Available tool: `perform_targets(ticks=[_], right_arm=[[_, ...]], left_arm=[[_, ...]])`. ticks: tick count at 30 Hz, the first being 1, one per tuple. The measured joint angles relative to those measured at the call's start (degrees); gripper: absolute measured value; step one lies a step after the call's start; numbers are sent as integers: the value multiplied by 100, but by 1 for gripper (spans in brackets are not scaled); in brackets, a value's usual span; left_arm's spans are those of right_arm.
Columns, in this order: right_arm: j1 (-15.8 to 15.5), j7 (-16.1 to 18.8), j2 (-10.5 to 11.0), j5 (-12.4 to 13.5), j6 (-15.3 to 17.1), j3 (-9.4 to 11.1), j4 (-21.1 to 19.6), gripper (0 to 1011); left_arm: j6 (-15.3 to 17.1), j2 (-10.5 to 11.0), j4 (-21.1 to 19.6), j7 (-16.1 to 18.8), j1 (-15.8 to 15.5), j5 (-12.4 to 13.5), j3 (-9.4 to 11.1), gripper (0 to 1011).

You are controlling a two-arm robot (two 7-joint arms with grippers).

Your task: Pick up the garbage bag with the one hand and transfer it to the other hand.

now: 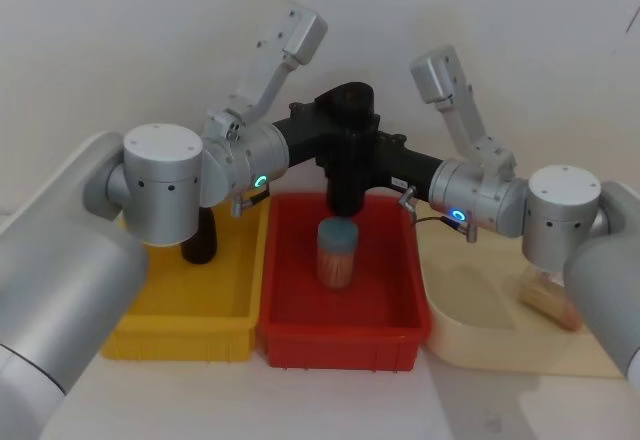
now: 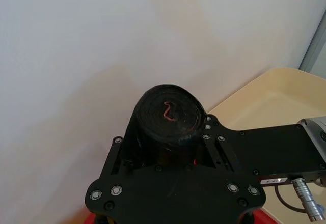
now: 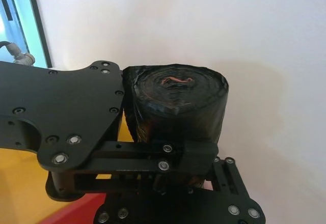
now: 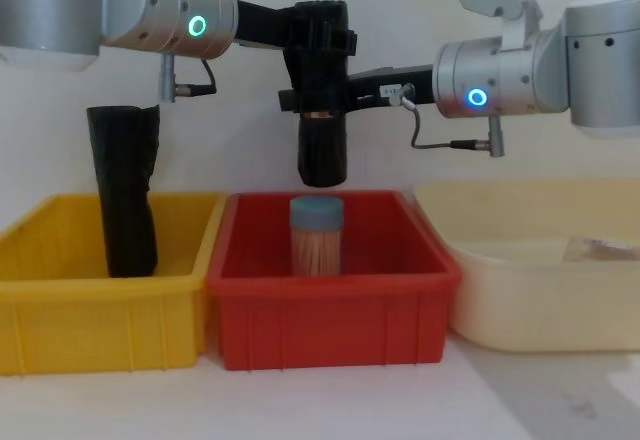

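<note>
Nearest you, on the white counter (image 4: 560, 400), sit three bins in a row: a yellow bin (image 4: 100, 325) on your left holding an upright black object (image 4: 125, 195), a red bin (image 4: 330, 310) in the middle with a blue-capped jar of toothpicks (image 4: 316, 235), and a cream tub (image 4: 540, 295) on your right with a pale packet (image 1: 550, 300) lying in it. Above the red bin, directly over the jar and clear of it, hangs the garbage bag roll (image 4: 322, 150), a tightly wound black cylinder held upright. Your left tool (image 4: 312, 35), the one with the green ring light, is clamped around the roll's upper part, and your right tool (image 4: 330, 95), the one with the blue ring light, reaches in from the other side at nearly the same height; the right wrist view shows its dark fingers (image 3: 168, 155) wrapped against the roll's side just under the left tool's plate. This looks like the handover itself, with both tools gripping the roll. To do it well, make sure the right tool is squeezing firmly on the round body before you loosen the left one, because the smooth plastic could slide through a light grip and drop onto the jar below. Open the left tool fully, then draw it straight back so its fingers do not drag the roll sideways. Behind everything stands the plain white wall (image 1: 150, 20).
</note>
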Motion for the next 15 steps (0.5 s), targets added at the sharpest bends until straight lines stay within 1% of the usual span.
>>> perform_targets(ticks=[1, 3, 4, 5, 7, 9, 15], right_arm=[[4, 1, -4, 0, -4, 1, 10, 613], [12, 4, -16, 0, -14, 4, 30, 578], [13, 5, -17, 0, -15, 4, 34, 562], [14, 6, -18, -1, -16, 6, 35, 556], [14, 6, -16, -4, -16, 8, 32, 550], [12, 6, -12, -8, -15, 12, 15, 550], [-75, -100, 50, -41, 32, 48, -153, 550]], left_arm=[[0, 0, 0, 0, 0, 0, 0, 487], [0, 0, 0, 0, 0, 0, 0, 498], [0, 0, 0, 0, 0, 0, 0, 545], [0, 0, 0, 0, 0, 0, 0, 555], [0, 0, 0, 0, 0, 0, 0, 633], [0, 0, 0, 0, 0, 0, 0, 672], [0, 0, 0, 0, 0, 0, 0, 870]])
